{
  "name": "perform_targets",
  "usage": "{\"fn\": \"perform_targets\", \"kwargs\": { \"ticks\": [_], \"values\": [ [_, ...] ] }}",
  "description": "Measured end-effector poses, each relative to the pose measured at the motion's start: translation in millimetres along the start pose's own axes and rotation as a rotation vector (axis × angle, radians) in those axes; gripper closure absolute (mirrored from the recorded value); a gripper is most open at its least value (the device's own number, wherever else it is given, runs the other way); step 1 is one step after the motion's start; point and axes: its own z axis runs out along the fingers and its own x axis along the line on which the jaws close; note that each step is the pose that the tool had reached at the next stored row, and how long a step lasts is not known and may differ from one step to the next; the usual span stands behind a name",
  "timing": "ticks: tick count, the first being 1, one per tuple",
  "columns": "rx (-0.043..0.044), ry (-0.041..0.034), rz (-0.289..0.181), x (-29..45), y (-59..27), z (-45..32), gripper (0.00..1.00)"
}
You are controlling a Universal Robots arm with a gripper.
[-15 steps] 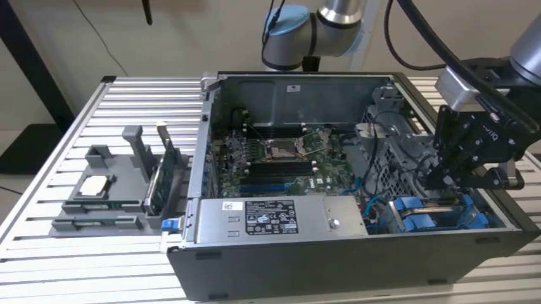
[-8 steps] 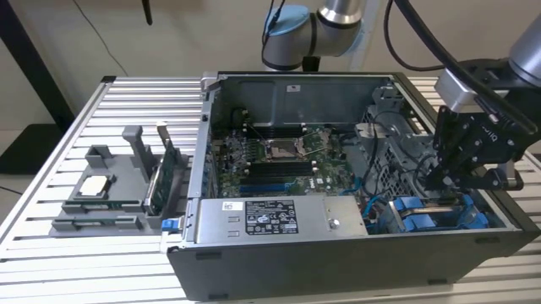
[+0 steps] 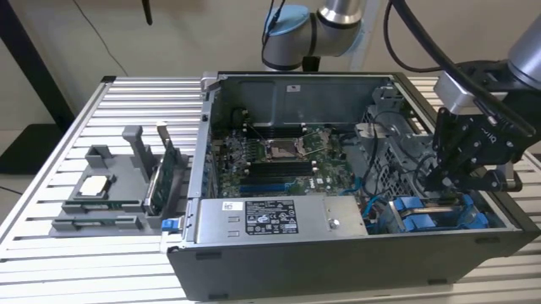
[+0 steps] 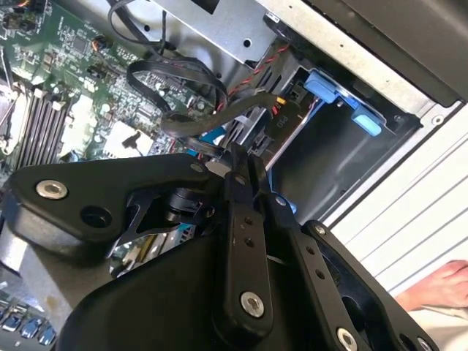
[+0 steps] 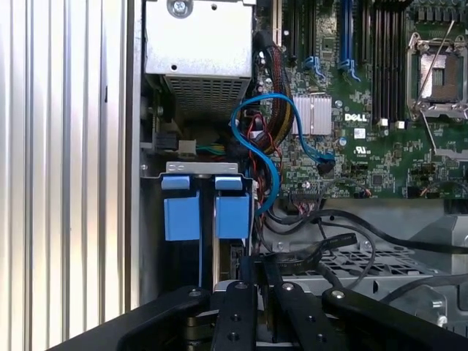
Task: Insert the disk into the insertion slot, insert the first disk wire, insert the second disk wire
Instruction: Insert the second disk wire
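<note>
Computer case [image 3: 338, 266] sat open, gripper [image 3: 445, 183] hung low inside over insertion slot [image 5: 207, 219]. Disk [image 5: 232, 267] looked seated in blue-railed bay right below fingertips, though hard to be sure. Fingers nearly closed, pinching black wire connector [image 4: 274, 121]. Risk: blue cable [image 5: 263, 157] just beside could snag, connector could go in crooked.

A white label [image 3: 270, 217] of black print and symbols sat on the silver power-supply box [image 3: 330, 225] at the case's front edge, too small to read. White lettering marked the green motherboard [image 5: 365, 157] beside its heatsink [image 5: 314, 115], and small white characters a black cable connector [image 4: 287, 117].
</note>
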Motion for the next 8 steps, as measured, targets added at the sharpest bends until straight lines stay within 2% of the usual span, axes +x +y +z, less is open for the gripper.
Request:
{"fn": "perform_targets", "kwargs": {
  "ticks": [8],
  "values": [
    [0.0,0.0,0.0,0.2,-0.3,1.7,0.84]
  ]
}}
